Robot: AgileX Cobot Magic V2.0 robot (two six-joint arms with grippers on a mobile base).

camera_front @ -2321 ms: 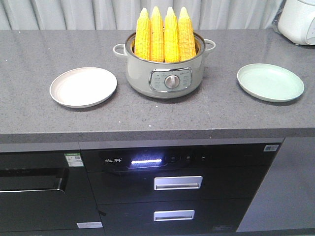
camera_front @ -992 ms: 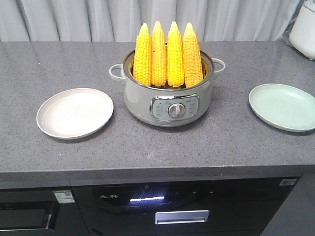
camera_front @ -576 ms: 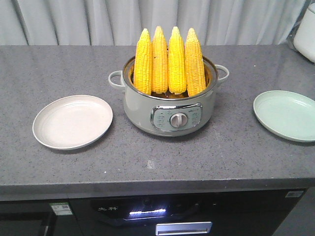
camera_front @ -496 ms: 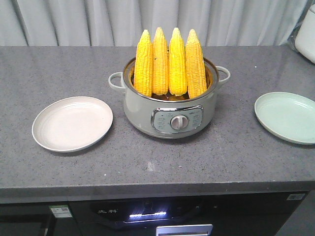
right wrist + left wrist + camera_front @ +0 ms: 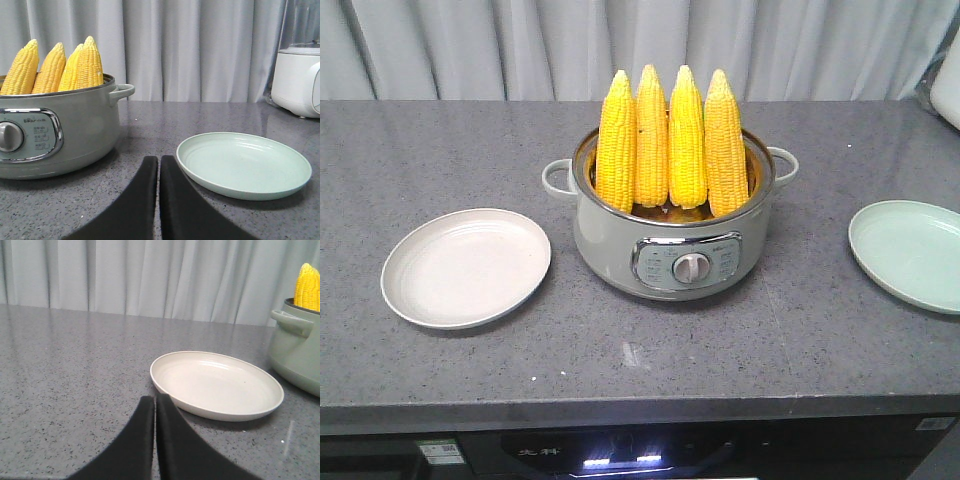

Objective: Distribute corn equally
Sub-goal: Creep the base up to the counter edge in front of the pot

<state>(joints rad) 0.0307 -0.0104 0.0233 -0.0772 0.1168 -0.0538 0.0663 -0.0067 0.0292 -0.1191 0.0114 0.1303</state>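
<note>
- Left wrist view: the left gripper (image 5: 155, 400), fingers pressed together and empty, sits low toward the counter's (image 5: 60, 365) front edge, before one beige plate (image 5: 215, 385).
- Likewise the right gripper (image 5: 159, 160), closed on nothing, faces one green plate (image 5: 245, 165).
- Mid-counter, one pot (image 5: 670, 250) props four corn cobs (image 5: 670, 140) upright, tips free for grasping; likely two per plate.

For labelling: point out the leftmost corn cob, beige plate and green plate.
leftmost corn cob (image 5: 616, 140), front view, middle kernels.
beige plate (image 5: 466, 268), front view, bare centre.
green plate (image 5: 910, 255), front view, bare centre.
</note>
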